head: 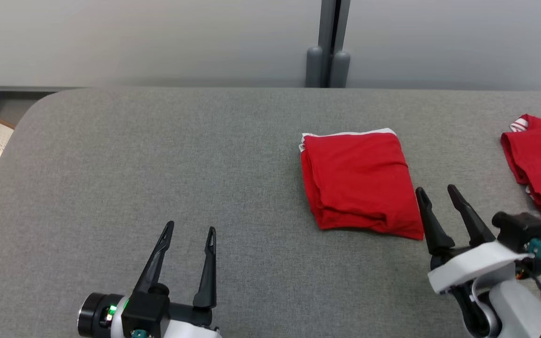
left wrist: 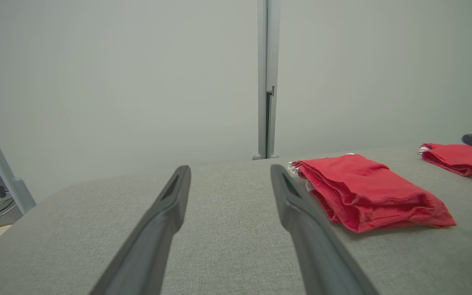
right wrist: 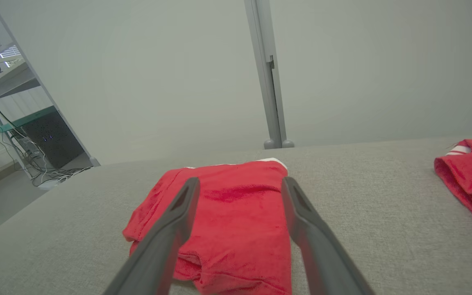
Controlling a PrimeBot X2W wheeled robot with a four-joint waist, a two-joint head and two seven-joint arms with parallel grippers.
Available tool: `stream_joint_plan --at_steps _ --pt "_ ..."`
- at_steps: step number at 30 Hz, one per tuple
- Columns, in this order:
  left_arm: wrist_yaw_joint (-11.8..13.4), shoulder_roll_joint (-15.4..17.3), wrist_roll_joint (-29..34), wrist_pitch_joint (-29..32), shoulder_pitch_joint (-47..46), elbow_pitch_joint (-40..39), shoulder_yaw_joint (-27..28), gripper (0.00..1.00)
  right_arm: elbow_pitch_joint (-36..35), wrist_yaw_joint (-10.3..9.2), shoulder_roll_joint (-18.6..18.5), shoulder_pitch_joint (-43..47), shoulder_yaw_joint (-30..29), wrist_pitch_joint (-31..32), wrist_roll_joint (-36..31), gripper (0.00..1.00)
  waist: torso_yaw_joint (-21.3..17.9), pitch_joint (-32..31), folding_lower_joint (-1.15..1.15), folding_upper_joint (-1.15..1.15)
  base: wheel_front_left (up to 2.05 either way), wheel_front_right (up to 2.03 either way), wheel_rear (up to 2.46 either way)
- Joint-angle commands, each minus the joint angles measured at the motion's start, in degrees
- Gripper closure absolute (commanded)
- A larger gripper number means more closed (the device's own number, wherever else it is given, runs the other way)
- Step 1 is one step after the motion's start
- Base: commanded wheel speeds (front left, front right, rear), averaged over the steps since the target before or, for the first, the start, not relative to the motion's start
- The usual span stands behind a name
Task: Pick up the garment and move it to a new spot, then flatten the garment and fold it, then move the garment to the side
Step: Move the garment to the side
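The scene is lit brightly and evenly by soft, diffuse light. Only a thin, faint shadow is cast under the garment (head: pixel 359 183) just ahead of the right end effector (head: pixel 435 188). In the wrist views the fingers (left wrist: pixel 305 229) nearest the lens are rendered blurred, and straight lines are bowed toward the frame edges.

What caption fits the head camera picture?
Folded garment on the table, open right gripper beside it, open left gripper apart.

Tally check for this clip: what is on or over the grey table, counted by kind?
Red garments: 2 (folded garment, second garment at the right edge)
Pincers: 2 (left pincer, right pincer, both open)
Total: 4
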Motion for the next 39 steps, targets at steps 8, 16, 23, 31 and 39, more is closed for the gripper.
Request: stream_joint_plan --at_steps 8,16,23,31,39 --pt "0.70 0.19 -0.57 -0.25 -5.97 0.76 -4.09 0.00 2.24 -0.02 -12.67 -12.19 8.61 16.70 29.59 0.00 3.94 9.41 0.00 0.00 0.00 0.00 0.00" --pt "1.36 0.20 -1.25 -0.25 -8.40 1.56 -5.78 0.00 2.25 -0.02 -18.68 -15.28 10.58 25.47 43.02 0.00 5.81 12.83 0.00 0.00 0.00 0.00 0.00" --pt "1.63 0.20 -1.19 -0.25 -9.72 1.80 -6.38 0.00 3.06 -0.02 -20.08 -17.06 13.51 25.92 46.84 1.00 6.47 14.30 0.00 0.00 0.00 0.00 0.00" --pt "1.60 0.18 -0.40 -0.25 -9.95 1.66 -5.60 0.00 0.30 -0.02 -23.81 -19.49 17.61 21.66 45.39 1.00 4.50 14.89 0.00 0.00 0.00 0.00 0.00" --pt "0.39 0.19 1.31 -0.25 -11.39 1.32 -4.84 0.00 -3.09 -0.02 -33.56 -24.11 23.50 18.25 39.90 1.00 -0.32 17.53 0.00 0.00 0.00 0.00 0.00"
